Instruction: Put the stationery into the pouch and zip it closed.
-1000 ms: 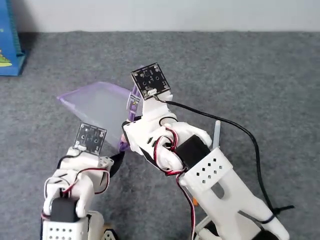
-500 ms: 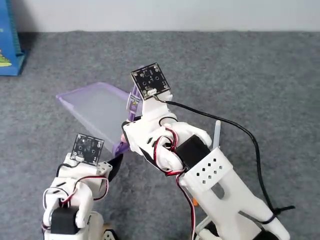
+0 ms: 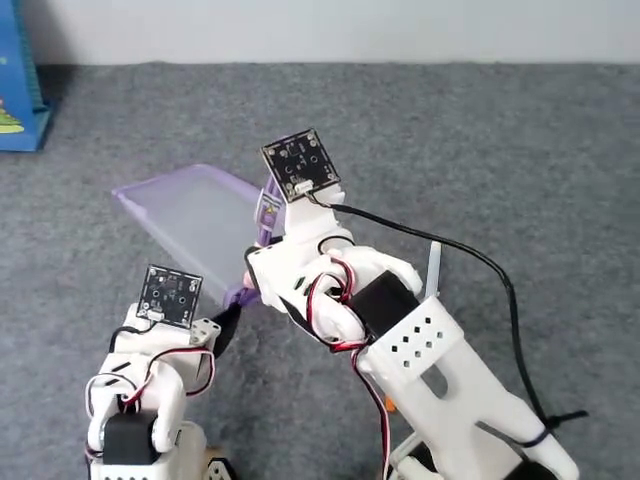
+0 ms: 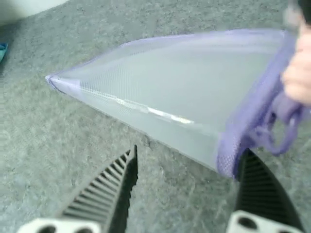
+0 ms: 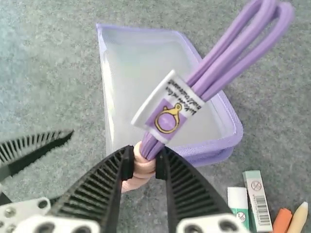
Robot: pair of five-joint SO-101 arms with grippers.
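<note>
The right claw is pressed together on the base of a bundle of purple cords that carries a white label. A small pink object is caught between its fingers, and the translucent, purple-edged pouch hangs from the claw by its cord, its near end held up above the grey worktop. The left claw is spread wide and holds nothing, its tips just short of the pouch's near edge and one tip beside the purple corner. Near the right claw, apart from the pouch, lie a green-and-white eraser, an orange stick and a cream stick.
</note>
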